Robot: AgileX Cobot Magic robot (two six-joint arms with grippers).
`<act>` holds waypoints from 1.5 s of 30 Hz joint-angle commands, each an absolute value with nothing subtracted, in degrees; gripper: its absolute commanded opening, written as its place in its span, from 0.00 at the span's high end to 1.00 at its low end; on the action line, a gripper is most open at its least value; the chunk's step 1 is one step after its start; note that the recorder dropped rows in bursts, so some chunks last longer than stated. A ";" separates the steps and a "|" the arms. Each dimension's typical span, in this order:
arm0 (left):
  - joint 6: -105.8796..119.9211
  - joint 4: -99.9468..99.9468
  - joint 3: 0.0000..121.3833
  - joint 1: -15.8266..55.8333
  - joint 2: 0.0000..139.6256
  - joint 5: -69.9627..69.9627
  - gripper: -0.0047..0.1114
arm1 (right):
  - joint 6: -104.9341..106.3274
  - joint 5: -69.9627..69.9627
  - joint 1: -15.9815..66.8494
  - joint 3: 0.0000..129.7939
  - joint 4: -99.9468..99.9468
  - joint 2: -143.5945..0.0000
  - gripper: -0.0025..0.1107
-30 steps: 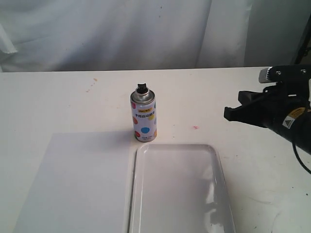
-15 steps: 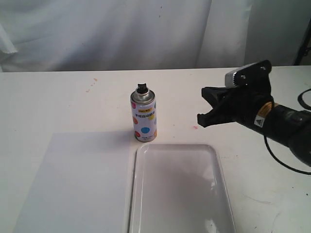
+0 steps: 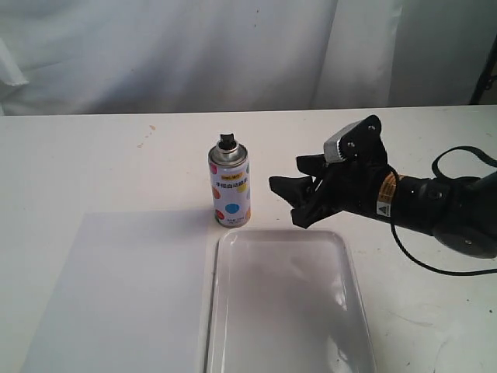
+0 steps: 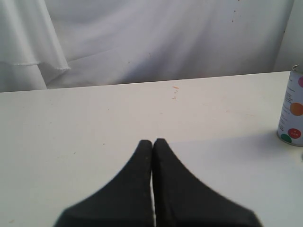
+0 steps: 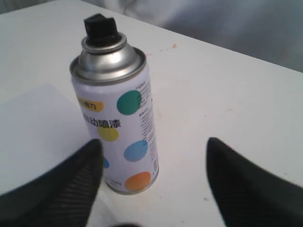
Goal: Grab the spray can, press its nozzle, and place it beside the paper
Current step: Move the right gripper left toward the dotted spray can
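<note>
**A:** What sits on the white bench [image 3: 93, 155], counted?

**B:** Three things. One small white cylindrical spray can [image 3: 230, 190] with blue, orange, yellow and green dots, a printed label and a silver metal dome. One large, flat, matte white paper sheet [image 3: 124, 295]. One glossy white tray [image 3: 279, 233] with rounded corners and a raised rim.

**A:** And the nozzle?

**B:** One nozzle [image 3: 227, 141], a tiny black squarish button on top of the dome.

**A:** Where is the can?

**B:** It stands upright on the bench, at 1 o'clock from the sheet, just off its far corner. From the tray it is at 11 o'clock. The tray lies at the sheet's 3 o'clock, edge beside edge.

**A:** How many arms?

**B:** The exterior view shows one, the black right arm [image 3: 419, 203], at 3 o'clock from the can. The right jaws are spread wide and grasp nothing. They are near the can without touching it, and their inner faces look finely ribbed. The left jaws appear only in their own wrist view. They are two smooth black wedges pressed tip to tip, with nothing between them, high over the bench.

**A:** Behind it all?

**B:** One creased white cloth curtain [image 3: 194, 54], at 12 o'clock.
</note>
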State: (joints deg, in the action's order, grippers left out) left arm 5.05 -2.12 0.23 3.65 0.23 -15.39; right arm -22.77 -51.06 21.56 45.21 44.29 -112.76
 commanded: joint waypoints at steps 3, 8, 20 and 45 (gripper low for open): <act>4.87 -2.23 0.00 3.98 0.00 -15.23 0.96 | -23.92 -52.09 22.06 45.59 40.30 -112.81 0.28; 4.87 -2.23 0.00 3.98 0.00 -15.23 0.96 | -23.92 -52.14 25.02 47.54 40.14 -114.72 0.28; 4.87 -2.23 0.00 3.98 0.00 -15.23 0.96 | -23.92 -46.73 28.97 54.27 40.56 -120.10 0.28; 4.87 -2.23 0.00 3.98 0.00 -15.23 0.96 | -28.84 -47.89 30.37 64.48 40.09 -126.79 0.28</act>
